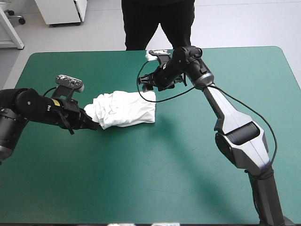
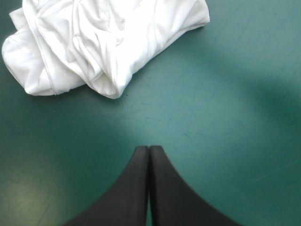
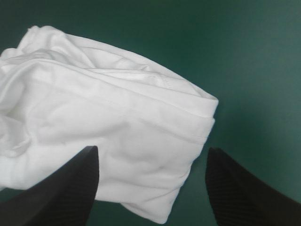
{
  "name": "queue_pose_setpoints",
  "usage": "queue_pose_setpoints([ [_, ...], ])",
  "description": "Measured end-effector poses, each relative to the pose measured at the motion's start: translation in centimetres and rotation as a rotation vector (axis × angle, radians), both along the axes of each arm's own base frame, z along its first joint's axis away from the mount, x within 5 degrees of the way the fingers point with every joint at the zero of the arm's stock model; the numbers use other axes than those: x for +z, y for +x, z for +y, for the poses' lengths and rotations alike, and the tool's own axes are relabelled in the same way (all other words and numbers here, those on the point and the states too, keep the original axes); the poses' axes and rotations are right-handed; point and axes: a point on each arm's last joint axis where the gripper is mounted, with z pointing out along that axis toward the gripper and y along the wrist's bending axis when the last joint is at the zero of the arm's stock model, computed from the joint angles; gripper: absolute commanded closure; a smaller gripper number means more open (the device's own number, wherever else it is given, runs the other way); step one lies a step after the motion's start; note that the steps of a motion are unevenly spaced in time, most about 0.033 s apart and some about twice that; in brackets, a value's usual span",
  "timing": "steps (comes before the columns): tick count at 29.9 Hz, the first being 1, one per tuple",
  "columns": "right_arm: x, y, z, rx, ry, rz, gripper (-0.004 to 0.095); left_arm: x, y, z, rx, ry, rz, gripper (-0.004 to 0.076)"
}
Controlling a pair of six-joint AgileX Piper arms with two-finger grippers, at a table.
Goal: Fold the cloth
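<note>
The white T-shirt (image 1: 126,109) lies as a loosely folded, rumpled bundle on the teal-green cover, left of the table's middle. My left gripper (image 1: 93,124) is raised at the bundle's near-left corner. Its fingers are shut with nothing between them. In the left wrist view a strip of bare cover separates the left gripper (image 2: 149,149) from the T-shirt (image 2: 103,37) ahead. My right gripper (image 1: 147,85) hovers over the bundle's far-right corner. In the right wrist view the right gripper (image 3: 153,150) stands open, with the folded corner of the T-shirt (image 3: 117,113) under the gap.
Bare teal-green cover (image 1: 188,160) stretches from the bundle toward the table's near and right edges. The table's far edge (image 1: 94,52) runs not far behind the right gripper.
</note>
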Motion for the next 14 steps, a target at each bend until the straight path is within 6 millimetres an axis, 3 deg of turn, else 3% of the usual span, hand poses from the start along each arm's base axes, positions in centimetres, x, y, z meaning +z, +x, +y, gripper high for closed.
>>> queue_pose_setpoints([
  [7,-4.8,1.4,0.8,-0.001,-0.021,0.098,0.03,0.0,0.0,0.0,0.0,0.001,0.0,0.0733],
  [14,-7.7,1.9,1.2,-0.016,-0.027,0.162,0.0301,0.0,0.0,0.1,0.002,0.011,-0.002,0.0733],
])
